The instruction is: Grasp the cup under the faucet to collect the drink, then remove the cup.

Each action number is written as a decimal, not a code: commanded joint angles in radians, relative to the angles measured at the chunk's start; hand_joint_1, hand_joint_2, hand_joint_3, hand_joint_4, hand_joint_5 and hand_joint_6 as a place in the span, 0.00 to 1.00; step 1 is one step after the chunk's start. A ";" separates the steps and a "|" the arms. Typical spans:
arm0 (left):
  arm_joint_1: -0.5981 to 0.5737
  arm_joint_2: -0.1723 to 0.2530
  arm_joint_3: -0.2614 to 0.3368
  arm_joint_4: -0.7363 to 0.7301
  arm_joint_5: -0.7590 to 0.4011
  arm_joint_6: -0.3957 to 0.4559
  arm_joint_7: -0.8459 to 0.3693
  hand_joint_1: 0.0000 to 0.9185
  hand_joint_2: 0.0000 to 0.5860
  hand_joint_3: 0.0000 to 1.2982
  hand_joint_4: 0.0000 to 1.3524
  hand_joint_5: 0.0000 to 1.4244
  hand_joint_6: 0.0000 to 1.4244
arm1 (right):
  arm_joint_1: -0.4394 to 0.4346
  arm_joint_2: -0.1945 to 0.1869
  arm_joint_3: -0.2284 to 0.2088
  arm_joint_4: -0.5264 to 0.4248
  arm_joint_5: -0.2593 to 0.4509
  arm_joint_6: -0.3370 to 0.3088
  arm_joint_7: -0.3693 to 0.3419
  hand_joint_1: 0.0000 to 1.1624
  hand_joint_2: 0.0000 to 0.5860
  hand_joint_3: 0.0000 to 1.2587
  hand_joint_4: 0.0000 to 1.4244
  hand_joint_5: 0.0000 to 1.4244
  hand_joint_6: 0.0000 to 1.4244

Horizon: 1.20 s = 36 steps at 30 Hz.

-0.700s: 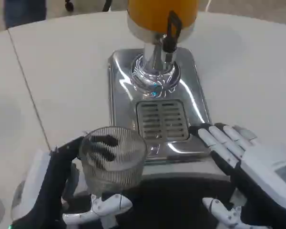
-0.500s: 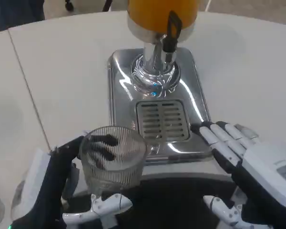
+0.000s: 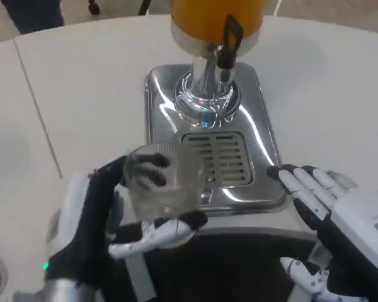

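My left hand (image 3: pixel 97 220) grips a clear ribbed cup (image 3: pixel 162 179), fingers wrapped behind it and the thumb across its front. The cup is blurred and hangs over the front left corner of the chrome dispenser base (image 3: pixel 160 119), beside the slotted drip grille (image 3: pixel 218 157). It looks empty. The black faucet lever (image 3: pixel 228 41) hangs from the orange drink tank (image 3: pixel 215 16) above the chrome column (image 3: pixel 206 94). My right hand (image 3: pixel 340 214) hovers open above the table right of the base, fingers pointing toward it, holding nothing.
The white table (image 3: pixel 82 94) spreads left and right of the dispenser. A thin seam (image 3: pixel 34 107) crosses the table on the left. Dark legs of a person (image 3: pixel 25 12) stand at the far left edge.
My left hand has carried the cup up and to the right, toward the drip grille. The right hand has drifted slightly right and down.
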<state>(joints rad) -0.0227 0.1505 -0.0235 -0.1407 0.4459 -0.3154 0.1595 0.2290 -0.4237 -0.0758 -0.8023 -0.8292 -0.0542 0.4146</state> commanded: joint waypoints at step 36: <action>-0.806 -0.132 -0.204 1.122 0.119 -0.085 0.575 0.77 0.14 0.84 0.82 0.98 1.00 | 0.034 0.056 -0.003 -0.168 -0.034 0.104 0.144 0.24 0.93 0.00 0.00 0.00 0.02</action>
<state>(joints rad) -0.8048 0.0183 -0.2142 0.9565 0.5591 -0.3785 0.7056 0.2628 -0.3722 -0.0884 -0.9558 -0.8569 0.0430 0.5434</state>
